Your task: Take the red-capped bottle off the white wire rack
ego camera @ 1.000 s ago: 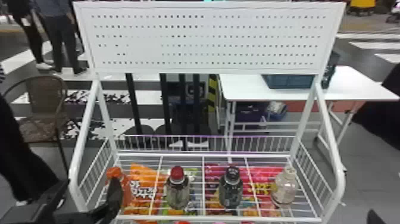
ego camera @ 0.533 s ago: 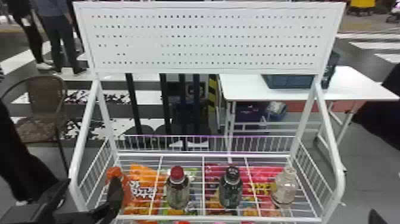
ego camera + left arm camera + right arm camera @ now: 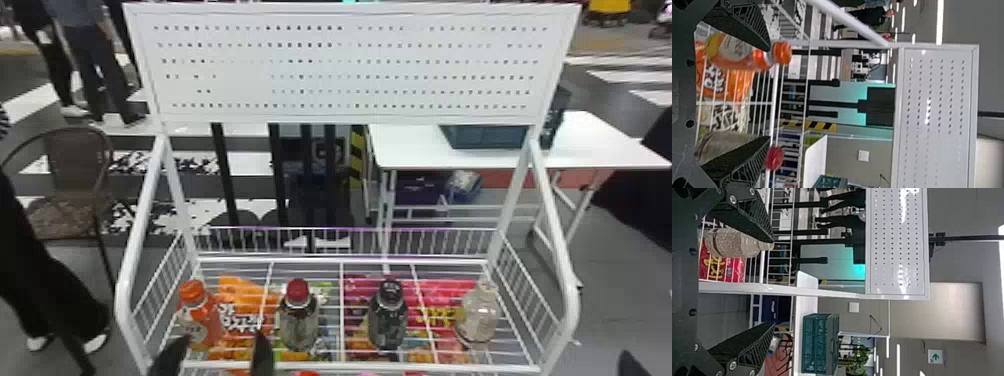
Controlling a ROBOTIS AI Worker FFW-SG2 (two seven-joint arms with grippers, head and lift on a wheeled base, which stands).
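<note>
My left gripper (image 3: 217,352) stands open at the rack's front edge, one finger before the orange bottle (image 3: 200,317), the other left of the red-capped bottle (image 3: 298,322). That bottle stands upright on the white wire rack (image 3: 341,310). In the left wrist view, the open left gripper (image 3: 768,93) has a finger partly covering the red-capped bottle (image 3: 774,158), whose cap shows past the fingertip; the orange bottle (image 3: 744,53) is by the other finger. My right gripper (image 3: 629,364) waits at the lower right; in its wrist view the right gripper (image 3: 773,283) is open and holds nothing.
A black-capped bottle (image 3: 388,317) and a clear bottle (image 3: 477,315) share the shelf. Snack bags (image 3: 240,315) lie below the wires. White side rails (image 3: 557,235) flank the shelf, and a perforated panel (image 3: 350,65) rises behind it. A white table (image 3: 595,145) is farther back.
In the head view, my left gripper has moved right along the rack's front, from the orange bottle's left side toward the red-capped bottle. The right gripper and the bottles have stayed put.
</note>
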